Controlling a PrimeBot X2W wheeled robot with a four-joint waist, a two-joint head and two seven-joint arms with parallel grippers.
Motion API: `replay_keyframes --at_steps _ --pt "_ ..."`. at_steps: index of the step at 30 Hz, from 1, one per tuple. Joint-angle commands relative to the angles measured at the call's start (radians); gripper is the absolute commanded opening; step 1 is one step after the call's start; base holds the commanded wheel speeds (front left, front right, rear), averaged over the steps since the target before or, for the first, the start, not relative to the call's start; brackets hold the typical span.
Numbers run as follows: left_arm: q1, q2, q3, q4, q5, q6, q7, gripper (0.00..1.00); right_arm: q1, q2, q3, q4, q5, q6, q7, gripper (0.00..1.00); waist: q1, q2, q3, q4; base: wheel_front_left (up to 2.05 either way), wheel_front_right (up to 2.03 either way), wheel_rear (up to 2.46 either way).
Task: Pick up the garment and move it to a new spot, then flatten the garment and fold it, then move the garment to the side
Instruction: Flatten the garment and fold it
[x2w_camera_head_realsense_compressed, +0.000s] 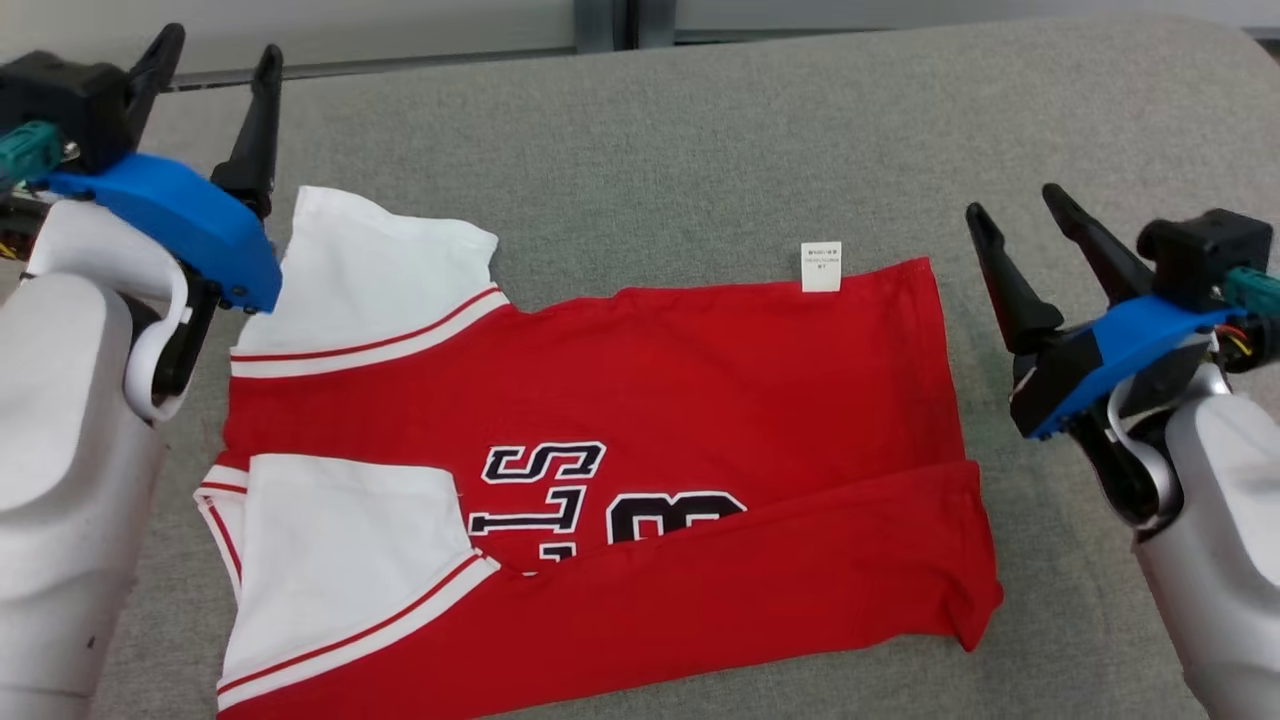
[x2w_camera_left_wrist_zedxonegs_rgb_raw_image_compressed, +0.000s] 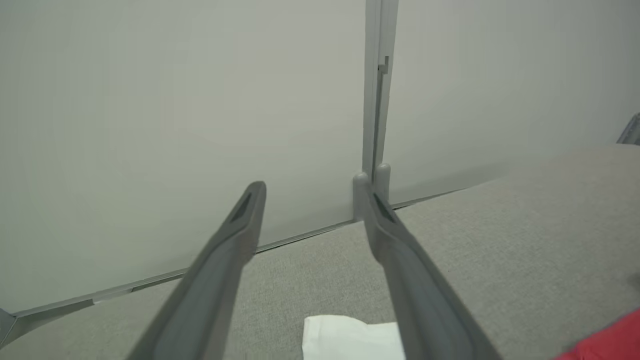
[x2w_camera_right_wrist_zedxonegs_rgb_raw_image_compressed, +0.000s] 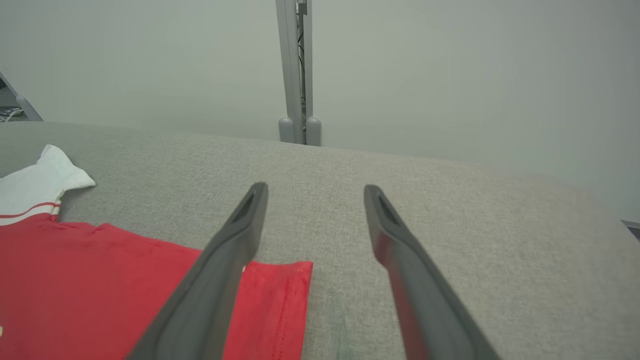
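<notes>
The garment (x2w_camera_head_realsense_compressed: 640, 400) is a red shirt with white sleeves and black lettering, lying flat on the grey surface with its near long edge folded over the front. A white tag (x2w_camera_head_realsense_compressed: 821, 266) sticks out at its far edge. My left gripper (x2w_camera_head_realsense_compressed: 218, 55) hovers open above the shirt's far white sleeve (x2w_camera_left_wrist_zedxonegs_rgb_raw_image_compressed: 350, 340). To the right of the shirt's hem, my right gripper (x2w_camera_head_realsense_compressed: 1015, 205) is raised and open with nothing between its fingers. The right wrist view shows the red hem corner (x2w_camera_right_wrist_zedxonegs_rgb_raw_image_compressed: 280, 300) under the left finger.
The grey fabric-covered surface (x2w_camera_head_realsense_compressed: 700, 150) stretches wide behind and to the right of the shirt. A pale wall with a grey vertical post (x2w_camera_right_wrist_zedxonegs_rgb_raw_image_compressed: 295, 70) stands right behind its far edge.
</notes>
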Motion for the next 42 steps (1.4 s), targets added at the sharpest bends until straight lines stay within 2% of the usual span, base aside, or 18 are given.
replay_keyframes --at_steps 1,7,11,15,22,23,25,31,34,42 --pt "-0.056 0.018 -0.056 0.053 -0.026 -0.008 0.023 1.00 -0.049 -0.002 0.031 0.029 0.016 0.000 0.010 1.00 -0.0004 -0.0005 0.036 0.000 0.00 0.00 0.00" --pt "-0.172 0.055 -0.230 0.221 -0.130 -0.006 0.099 1.00 -0.148 0.004 0.125 0.113 0.072 0.000 0.010 1.00 -0.0004 -0.0005 0.103 -0.022 0.00 0.00 0.00" --pt "-0.214 0.068 -0.299 0.299 -0.205 -0.006 0.139 1.00 -0.191 0.011 0.178 0.145 0.121 0.000 0.004 1.00 -0.0004 -0.0005 0.139 -0.032 0.00 0.00 0.00" --pt "-0.242 0.077 -0.350 0.361 -0.255 -0.006 0.143 1.00 -0.222 0.003 0.222 0.161 0.149 0.000 -0.010 1.00 -0.0004 -0.0005 0.169 -0.045 0.00 0.00 0.00" --pt "-0.240 0.059 -0.392 0.454 -0.371 -0.006 0.163 1.00 -0.250 -0.012 0.282 0.142 0.193 0.000 -0.017 1.00 -0.0004 -0.0005 0.190 -0.066 0.00 0.00 0.00" --pt "-0.240 0.057 -0.398 0.462 -0.383 -0.006 0.161 0.89 -0.246 -0.016 0.289 0.136 0.201 0.000 -0.012 1.00 -0.0004 -0.0005 0.189 -0.066 0.00 0.00 0.00" --pt "-0.242 0.055 -0.420 0.471 -0.392 -0.006 0.149 0.00 -0.233 -0.029 0.298 0.119 0.219 0.000 0.000 1.00 -0.0004 -0.0005 0.183 -0.066 0.00 0.00 0.00" --pt "-0.258 0.053 -0.473 0.469 -0.423 -0.006 0.093 0.00 -0.174 -0.070 0.302 0.073 0.275 0.000 0.065 1.00 -0.0004 -0.0005 0.156 -0.059 0.00 0.00 0.00" --pt "-0.268 0.050 -0.496 0.462 -0.439 -0.006 0.068 0.00 -0.161 -0.088 0.290 0.076 0.262 0.000 0.090 1.00 -0.0004 -0.0005 0.151 -0.053 0.00 0.00 0.00" --pt "-0.291 0.041 -0.553 0.454 -0.468 -0.006 0.030 0.00 -0.189 -0.045 0.280 0.159 0.240 0.000 0.129 1.00 -0.0004 -0.0005 0.164 -0.031 0.00 0.00 0.00"
